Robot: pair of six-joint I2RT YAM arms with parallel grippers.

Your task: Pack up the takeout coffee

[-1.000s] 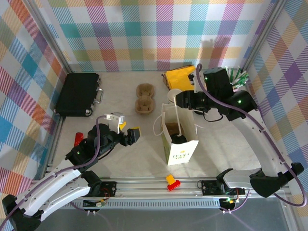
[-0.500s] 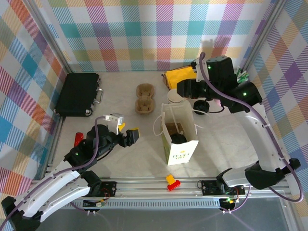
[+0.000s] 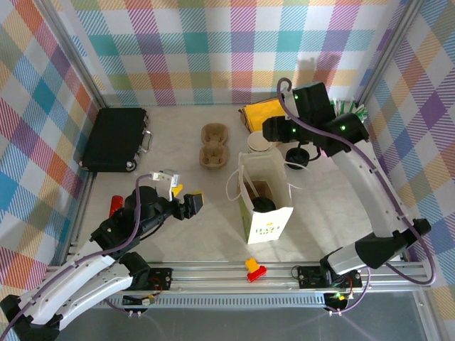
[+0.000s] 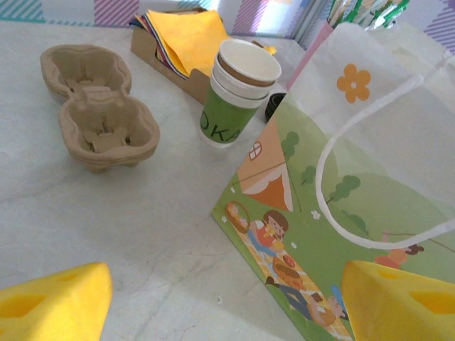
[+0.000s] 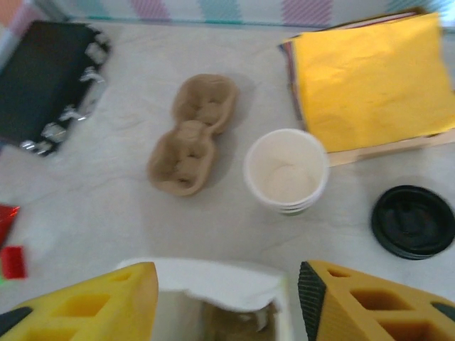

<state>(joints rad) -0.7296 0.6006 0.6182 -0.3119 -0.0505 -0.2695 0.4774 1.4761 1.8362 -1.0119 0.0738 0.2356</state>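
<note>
Right fingers (image 5: 362,302) hang parted above the bag rim (image 5: 213,280).

Your top view: bright, even light, soft short shadows on table (image 3: 313,213). Your right wrist view: blurred throughout. Your left wrist view: sharp, mild glare on bag (image 4: 384,99) upper panel.

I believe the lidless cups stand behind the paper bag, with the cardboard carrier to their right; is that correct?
Not quite: the cardboard carrier lies to the left of the lidless cups, as the top external view shows; they do stand behind the paper bag.
</note>
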